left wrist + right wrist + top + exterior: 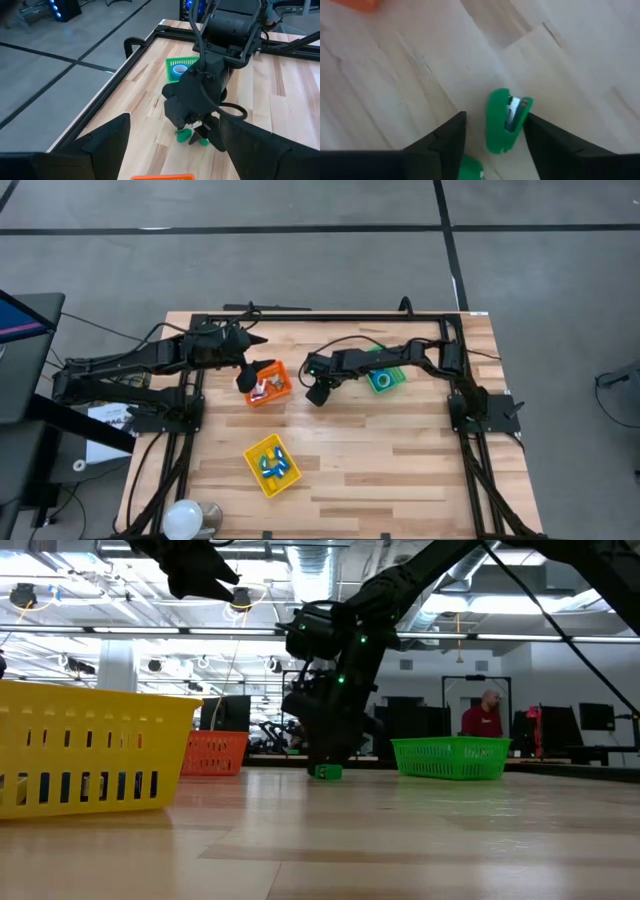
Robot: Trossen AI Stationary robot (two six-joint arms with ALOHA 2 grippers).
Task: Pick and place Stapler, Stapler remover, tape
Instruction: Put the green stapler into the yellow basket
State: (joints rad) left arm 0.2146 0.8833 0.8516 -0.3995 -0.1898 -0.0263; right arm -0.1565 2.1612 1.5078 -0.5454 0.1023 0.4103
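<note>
A small green piece with a metal part lies flat on the wood table, between the orange bin and the green bin. I cannot tell whether it is the stapler or the stapler remover. My right gripper points steeply down over it, open, with one finger on either side. The same piece shows under the gripper in the low view. A roll of blue tape lies in the green bin. My left gripper hangs open above the orange bin, holding nothing. My right gripper comes at the green piece from above with its fingers along the piece's two long sides. One finger stands right against the piece's side; I cannot tell whether it touches. The other finger stands clear of it. The piece lies on the table.
A yellow bin with small coloured pieces stands near the front edge. A second bit of green lies beside the right gripper. Black frame rails run along the table's sides. A white round object sits at the front left corner.
</note>
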